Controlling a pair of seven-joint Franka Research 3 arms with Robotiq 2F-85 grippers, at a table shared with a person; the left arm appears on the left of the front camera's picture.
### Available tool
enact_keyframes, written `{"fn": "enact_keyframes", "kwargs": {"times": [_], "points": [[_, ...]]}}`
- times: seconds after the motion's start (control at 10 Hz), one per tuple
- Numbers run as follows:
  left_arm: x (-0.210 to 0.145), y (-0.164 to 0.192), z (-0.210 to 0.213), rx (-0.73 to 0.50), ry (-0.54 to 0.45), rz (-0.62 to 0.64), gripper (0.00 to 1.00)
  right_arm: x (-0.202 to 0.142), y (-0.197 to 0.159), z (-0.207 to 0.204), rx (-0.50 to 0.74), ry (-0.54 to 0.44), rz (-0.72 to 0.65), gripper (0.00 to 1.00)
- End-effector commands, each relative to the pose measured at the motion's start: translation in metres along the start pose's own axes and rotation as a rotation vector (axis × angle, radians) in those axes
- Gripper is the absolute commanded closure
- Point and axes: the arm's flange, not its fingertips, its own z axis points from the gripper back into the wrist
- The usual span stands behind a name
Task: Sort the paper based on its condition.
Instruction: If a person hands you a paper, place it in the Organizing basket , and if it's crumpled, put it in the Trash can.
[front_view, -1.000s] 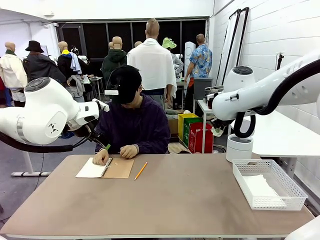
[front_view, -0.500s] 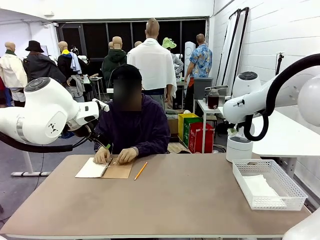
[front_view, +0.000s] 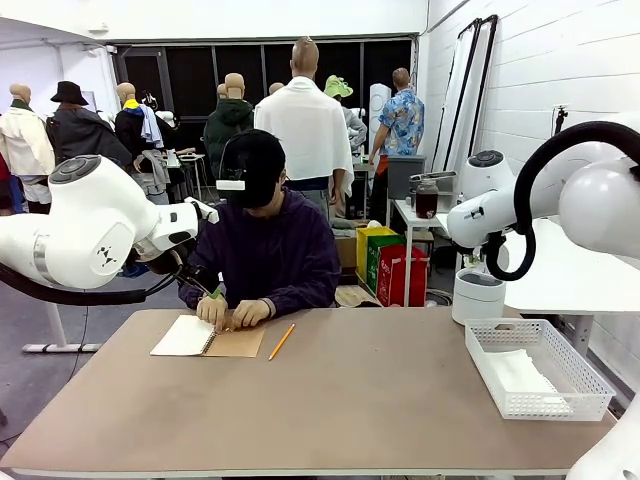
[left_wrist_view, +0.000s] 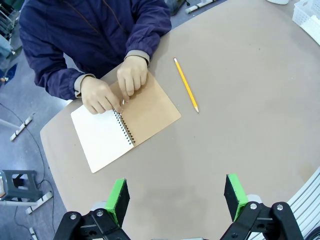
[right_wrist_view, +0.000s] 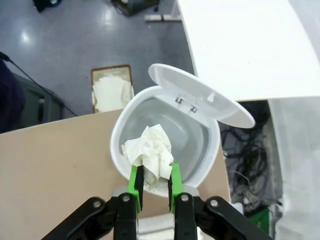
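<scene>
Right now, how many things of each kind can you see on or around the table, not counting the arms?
Spiral notebook with brown cover: 1
Yellow pencil: 1
White mesh basket: 1
White round bin with flip lid: 1
Crumpled white paper ball in the right claw: 1
Total: 5

Brown table (front_view: 360, 400), open spiral notebook (front_view: 210, 337) far-left, pencil (front_view: 281, 342) beside it, white mesh basket (front_view: 540, 368) right edge
</scene>
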Motion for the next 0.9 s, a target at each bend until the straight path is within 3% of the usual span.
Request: {"fn": "enact_keyframes", "kwargs": {"times": [0.0, 0.8], "points": [[-0.001, 0.001, 0.0, 0.0, 0.001, 0.001, 0.0, 0.008, 0.011, -0.014, -0.053, 0.032, -0.048, 0.73], [-0.001, 0.001, 0.0, 0.0, 0.001, 0.001, 0.0, 0.009, -0.004, -0.043, -0.135, 0.077, -0.141, 0.73]]}}
